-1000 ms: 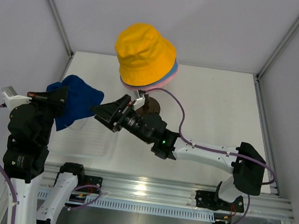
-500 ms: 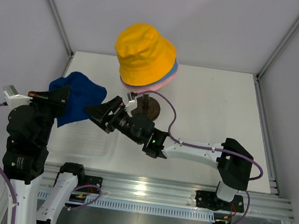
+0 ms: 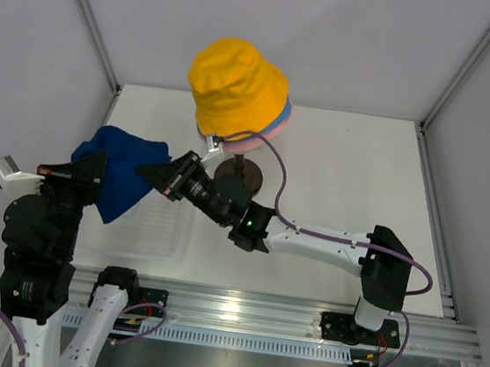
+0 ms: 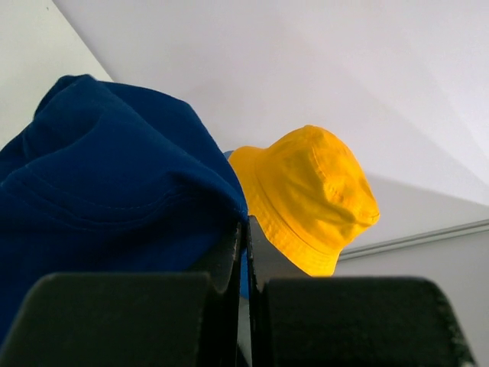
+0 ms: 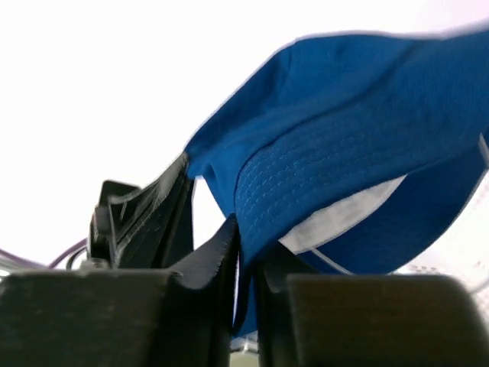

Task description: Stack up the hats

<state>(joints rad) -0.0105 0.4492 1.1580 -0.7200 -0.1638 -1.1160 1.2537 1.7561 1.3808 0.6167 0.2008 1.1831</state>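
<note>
Left hand and right hand both pinch the navy hat at frame's left; next it likely wants spreading and lifting over the yellow hat.

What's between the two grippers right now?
The dark navy hat, pinched by left gripper and right gripper; the top view shows it spanning them.

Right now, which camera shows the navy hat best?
Top external: nearly the whole navy hat shows there, shape and position together. Left wrist shows only a bulk of its fabric, close up; right wrist shows only a stretch of stitched brim.
</note>
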